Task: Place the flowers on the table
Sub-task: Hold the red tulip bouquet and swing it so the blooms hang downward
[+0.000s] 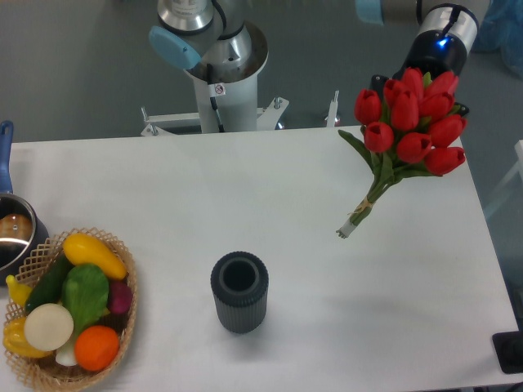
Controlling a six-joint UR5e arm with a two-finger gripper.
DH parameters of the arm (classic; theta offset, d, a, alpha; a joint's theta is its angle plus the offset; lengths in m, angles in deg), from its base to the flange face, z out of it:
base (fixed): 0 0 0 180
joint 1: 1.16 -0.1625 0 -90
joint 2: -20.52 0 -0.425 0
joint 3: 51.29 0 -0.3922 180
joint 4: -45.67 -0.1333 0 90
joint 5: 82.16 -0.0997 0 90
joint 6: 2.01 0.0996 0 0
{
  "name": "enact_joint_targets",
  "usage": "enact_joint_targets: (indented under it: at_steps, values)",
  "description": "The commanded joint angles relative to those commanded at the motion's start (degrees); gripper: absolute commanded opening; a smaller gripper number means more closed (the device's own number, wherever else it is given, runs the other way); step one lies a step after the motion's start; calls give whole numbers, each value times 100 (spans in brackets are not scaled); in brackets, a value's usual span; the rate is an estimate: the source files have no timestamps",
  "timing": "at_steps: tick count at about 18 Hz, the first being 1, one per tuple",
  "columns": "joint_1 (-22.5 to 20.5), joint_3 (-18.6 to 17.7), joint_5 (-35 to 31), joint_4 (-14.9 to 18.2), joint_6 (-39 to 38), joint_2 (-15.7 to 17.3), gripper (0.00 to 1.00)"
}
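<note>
Nearest your camera, at the front left corner of the table (270, 245), a woven basket (122, 327) is sitting heaped with colourful vegetables: a yellow one on top, green ones in the middle, a white one and an orange one at the front. Just behind it, at the left edge, a dark pot (15, 237) with a blue handle is peeking into view.

Moving in, a dark ribbed vase (239, 291) is standing upright near the front centre, mouth open to the top, well apart from the basket.

Further back and to the right, you're looking at the flowers (413, 122), red tulips, hanging tilted in the air over the table's far right area. The red heads are pointing up and away, and the tied stem end (351, 224) is slanting down to the left; a faint shadow is lying on the table below it.

Behind the blooms, your gripper (384, 86) is mostly hidden by them, so you cannot tell how the jaws are set. The arm's dark wrist with a blue light is showing above. Farthest back, the robot's base column (219, 77) is standing beyond the table edge.
</note>
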Motion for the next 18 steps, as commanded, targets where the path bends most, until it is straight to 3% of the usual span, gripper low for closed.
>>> enact_joint_targets:
  at_steps: [8, 18]
  values:
    - [0, -149, -140, 0, 158, 114, 29]
    - [17, -132, -1966, 35, -157, 676, 29]
